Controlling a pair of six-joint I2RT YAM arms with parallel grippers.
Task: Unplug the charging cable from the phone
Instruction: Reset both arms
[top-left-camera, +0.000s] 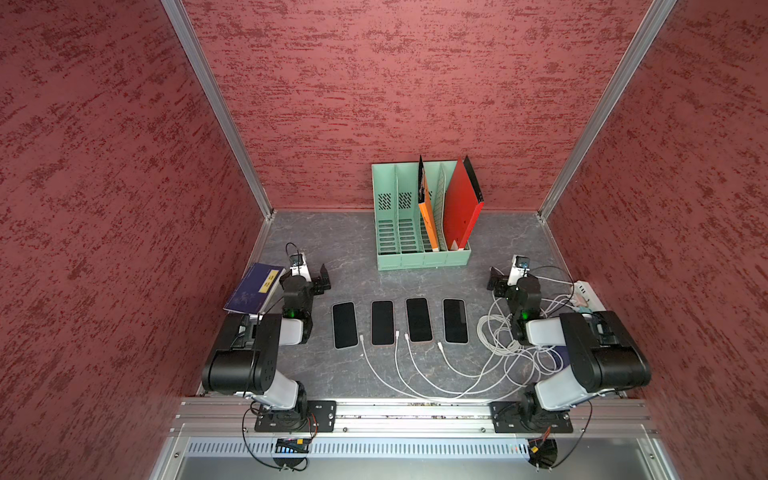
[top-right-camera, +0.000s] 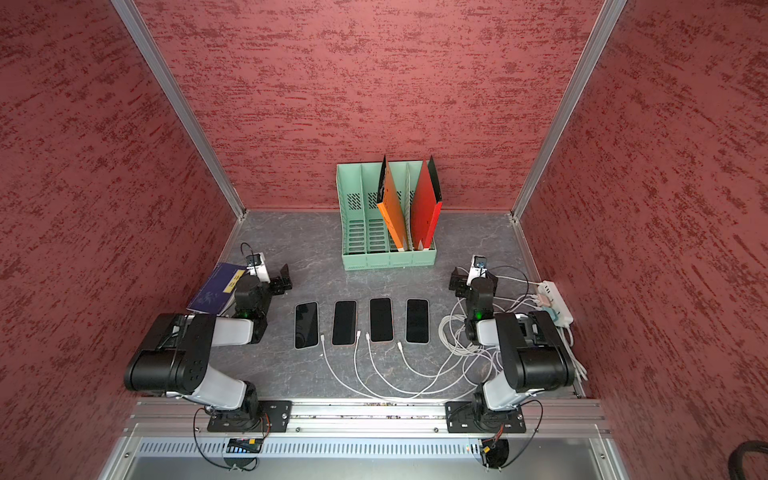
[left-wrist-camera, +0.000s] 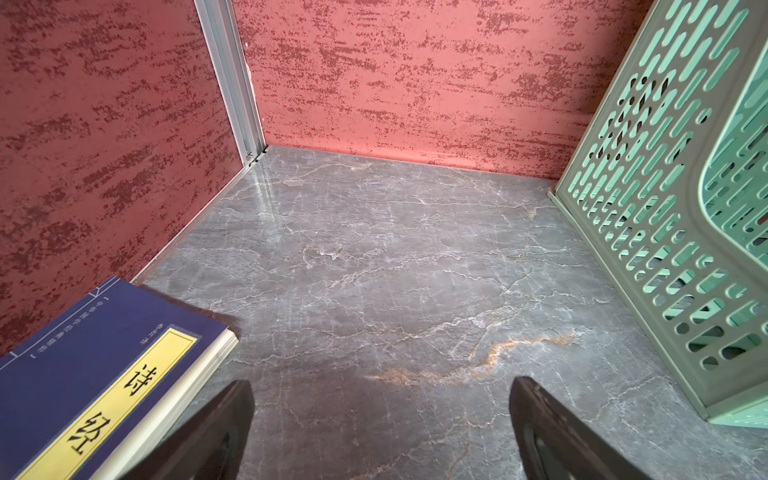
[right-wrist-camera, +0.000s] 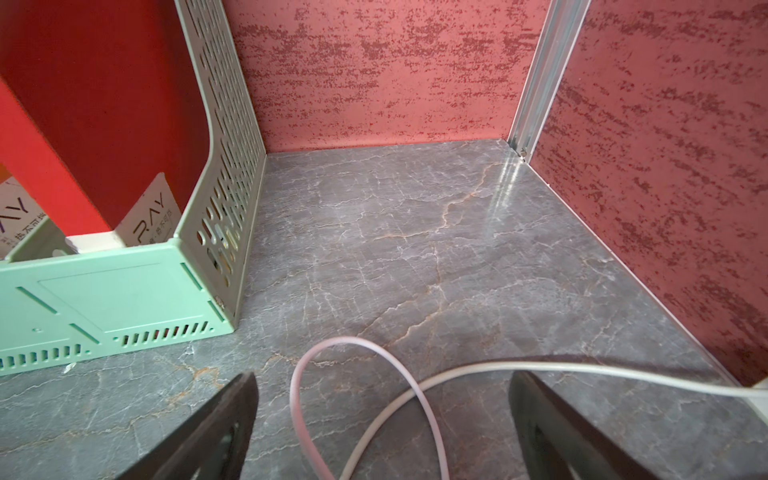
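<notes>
- Both claws spread wide, gripping nothing: left claw (left-wrist-camera: 381, 384), right claw (right-wrist-camera: 384, 377).
- 4 phones (top-left-camera: 382, 322) in a row mid-worktop (top-left-camera: 345, 249), btwn my arms.
- 4 white cables (top-left-camera: 361, 338), tips at the phones' near ends; plugged or not, can't tell.
- 1 rack (top-left-camera: 390, 232), 2 folders (top-left-camera: 461, 208), 1 book (top-left-camera: 253, 289).

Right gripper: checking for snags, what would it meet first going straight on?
Likely the white cable loop ahead of the right gripper, if low enough; beyond, bare tabletop to the back wall.
</notes>
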